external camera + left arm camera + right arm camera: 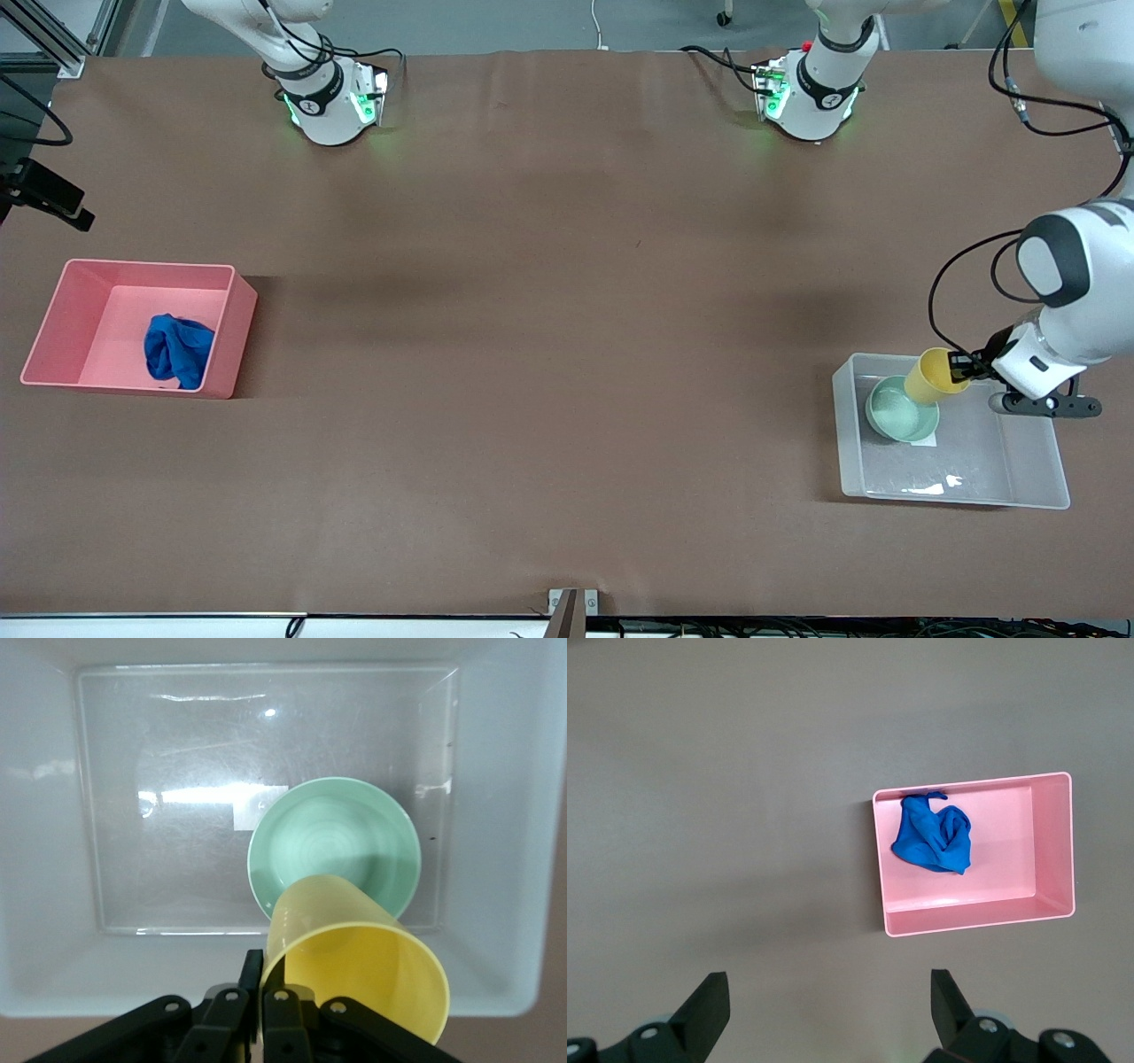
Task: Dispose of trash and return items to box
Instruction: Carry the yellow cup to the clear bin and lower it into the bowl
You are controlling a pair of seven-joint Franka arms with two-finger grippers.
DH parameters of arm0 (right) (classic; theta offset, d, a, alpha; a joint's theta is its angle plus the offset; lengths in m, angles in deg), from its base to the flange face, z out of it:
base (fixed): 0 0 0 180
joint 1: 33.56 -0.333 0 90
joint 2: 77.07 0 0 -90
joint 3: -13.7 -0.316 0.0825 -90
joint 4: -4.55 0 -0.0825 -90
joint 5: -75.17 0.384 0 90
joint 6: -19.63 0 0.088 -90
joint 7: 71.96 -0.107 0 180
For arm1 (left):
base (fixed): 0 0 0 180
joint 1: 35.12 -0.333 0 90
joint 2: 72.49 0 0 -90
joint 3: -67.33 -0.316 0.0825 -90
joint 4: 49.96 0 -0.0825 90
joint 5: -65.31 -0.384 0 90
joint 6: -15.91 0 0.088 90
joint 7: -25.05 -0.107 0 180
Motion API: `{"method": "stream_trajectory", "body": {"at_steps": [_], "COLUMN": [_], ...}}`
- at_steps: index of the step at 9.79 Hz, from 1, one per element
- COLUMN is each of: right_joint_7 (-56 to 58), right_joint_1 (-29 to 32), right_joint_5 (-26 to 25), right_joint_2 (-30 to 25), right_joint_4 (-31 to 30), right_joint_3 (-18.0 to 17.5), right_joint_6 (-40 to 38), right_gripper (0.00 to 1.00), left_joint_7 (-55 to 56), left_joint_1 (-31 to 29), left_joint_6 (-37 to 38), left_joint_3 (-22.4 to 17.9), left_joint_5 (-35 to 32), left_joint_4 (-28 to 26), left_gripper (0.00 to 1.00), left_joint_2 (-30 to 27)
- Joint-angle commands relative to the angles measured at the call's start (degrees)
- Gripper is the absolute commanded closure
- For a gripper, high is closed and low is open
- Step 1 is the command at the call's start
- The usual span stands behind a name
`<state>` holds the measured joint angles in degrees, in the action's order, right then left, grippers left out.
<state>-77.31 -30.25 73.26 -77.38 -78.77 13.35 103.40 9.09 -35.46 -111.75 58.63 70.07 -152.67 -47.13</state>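
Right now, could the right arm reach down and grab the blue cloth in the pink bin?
Probably yes. The right gripper is open, up over bare table beside the pink bin. The blue cloth lies uncovered in the open-topped bin, with nothing in the way.

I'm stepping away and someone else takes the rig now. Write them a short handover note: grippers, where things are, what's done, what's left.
Left gripper: jaws shut on the rim of the small yellow plastic cup, held tilted over the clear rectangular plastic tub and above the pale mint-green round bowl lying in it.
Right gripper: jaws open, empty, high over the table, waiting.
Done: royal-blue cloth bunch is in the pink rectangular bin; bowl is in the tub.
Left: set the cup down in the tub and release it.
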Motion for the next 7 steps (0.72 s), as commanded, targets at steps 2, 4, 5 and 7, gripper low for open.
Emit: {"method": "stream_trajectory", "body": {"at_steps": [2, 4, 5, 7], "right_joint_7": [0.52, 0.52, 0.52, 0.52], "right_joint_1": [0.65, 0.56, 0.56, 0.56], "right_joint_5": [0.24, 0.24, 0.24, 0.24], "right_joint_2": [0.14, 0.14, 0.14, 0.14], "right_joint_4": [0.52, 0.52, 0.44, 0.53], "right_joint_3": [-0.35, -0.35, -0.35, -0.35], "right_joint_6": [0.08, 0.69, 0.69, 0.78], "right_gripper": [0.00, 0.00, 0.00, 0.00], "left_joint_7": [-1.18, -0.91, -1.09, -0.65], "left_joint_1": [0.51, 0.51, 0.42, 0.42], "left_joint_6": [3.27, 5.93, 5.93, 5.93], "left_joint_3": [-0.44, -0.53, -0.62, -0.88], "left_joint_5": [4.64, 4.65, 4.57, 4.65], "left_joint_4": [7.23, 10.94, 10.86, 10.95], "left_gripper": [0.98, 0.92, 0.90, 0.70], "left_joint_2": [7.84, 11.28, 12.25, 13.13]}}
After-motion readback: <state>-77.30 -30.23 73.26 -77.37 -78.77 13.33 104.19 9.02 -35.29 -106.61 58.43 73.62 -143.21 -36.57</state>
